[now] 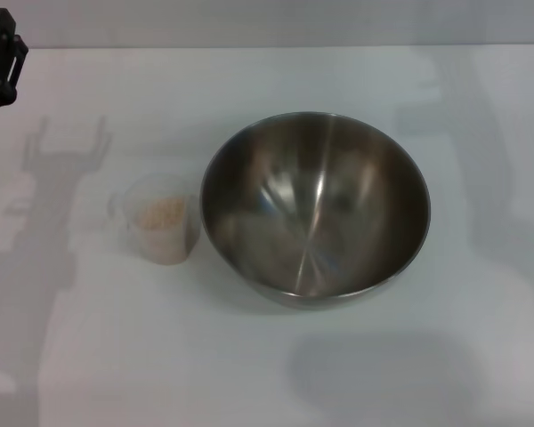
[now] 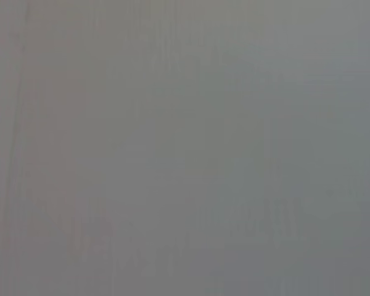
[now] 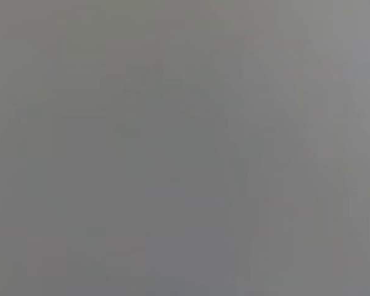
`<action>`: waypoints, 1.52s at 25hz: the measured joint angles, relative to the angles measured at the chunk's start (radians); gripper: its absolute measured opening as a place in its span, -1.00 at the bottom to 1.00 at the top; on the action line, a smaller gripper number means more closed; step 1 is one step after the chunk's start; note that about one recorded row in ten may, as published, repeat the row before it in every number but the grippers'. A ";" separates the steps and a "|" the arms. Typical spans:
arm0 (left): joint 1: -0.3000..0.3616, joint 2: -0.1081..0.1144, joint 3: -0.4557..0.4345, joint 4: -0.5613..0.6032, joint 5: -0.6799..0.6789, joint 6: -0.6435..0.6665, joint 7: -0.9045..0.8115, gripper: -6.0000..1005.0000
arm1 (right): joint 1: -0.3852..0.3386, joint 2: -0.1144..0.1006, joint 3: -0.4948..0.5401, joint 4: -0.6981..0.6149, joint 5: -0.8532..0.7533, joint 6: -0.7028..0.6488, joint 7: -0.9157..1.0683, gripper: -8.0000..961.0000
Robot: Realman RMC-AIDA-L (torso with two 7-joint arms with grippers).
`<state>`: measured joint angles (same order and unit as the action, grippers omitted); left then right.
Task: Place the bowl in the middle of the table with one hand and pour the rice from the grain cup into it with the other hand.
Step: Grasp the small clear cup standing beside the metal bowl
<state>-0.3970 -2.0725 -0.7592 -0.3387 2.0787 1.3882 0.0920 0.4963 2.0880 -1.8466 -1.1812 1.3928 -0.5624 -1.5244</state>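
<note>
The stainless-steel bowl [image 1: 315, 206] stands upright on the white table [image 1: 160, 356], a little right of the middle, and is empty inside. The clear grain cup [image 1: 160, 219] stands just left of it, close to its rim, with pale rice [image 1: 163, 213] inside. My left gripper [image 1: 2, 62] shows only as a black part at the far left edge, far from the cup. My right gripper is out of view. Both wrist views show only plain grey.
Shadows of the arms fall on the table at the left and at the right. Bare tabletop lies in front of the bowl and the cup.
</note>
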 joint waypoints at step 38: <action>0.454 -0.005 0.298 -0.476 -0.172 -0.110 0.507 0.68 | 0.019 -0.097 0.297 0.966 -0.860 -0.723 1.869 0.03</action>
<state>0.0573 -2.0772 -0.4610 -0.8147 1.9065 1.2781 0.5990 0.5158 1.9909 -1.5496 -0.2155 0.5329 -1.2856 0.3444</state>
